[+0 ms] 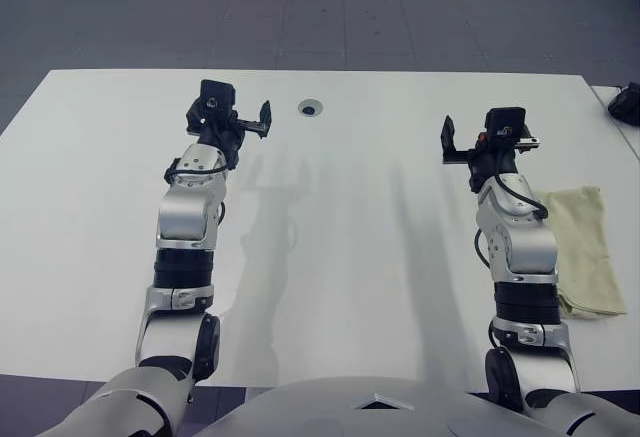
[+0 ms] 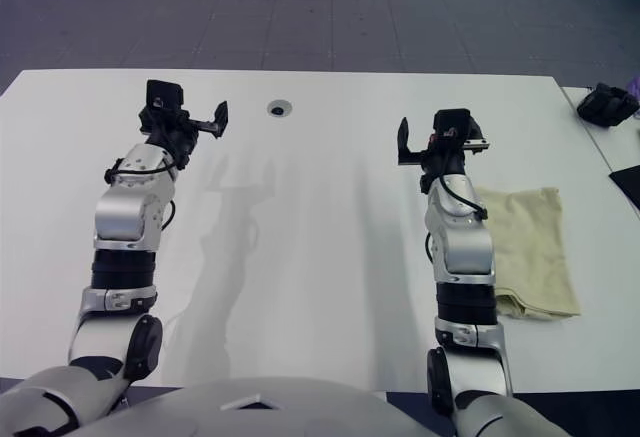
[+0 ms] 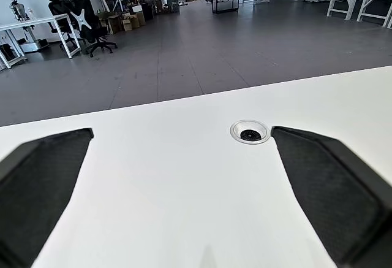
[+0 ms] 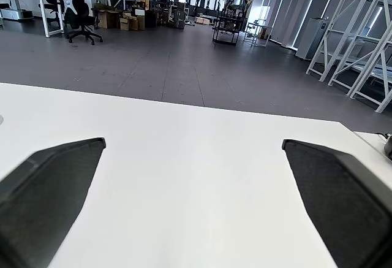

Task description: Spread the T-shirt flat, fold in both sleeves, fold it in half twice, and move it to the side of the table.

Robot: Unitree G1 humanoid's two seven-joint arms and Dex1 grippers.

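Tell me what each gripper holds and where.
Nothing: left gripper and right gripper are both open and empty; the T-shirt lies apart on the table.

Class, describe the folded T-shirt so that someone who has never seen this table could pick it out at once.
Start from the large white table and go to its right edge, toward the near corner. There the T-shirt lies folded into a flat, rough rectangle. It is the one soft, pale yellow thing there, unlike the small round cable hole at the far middle.
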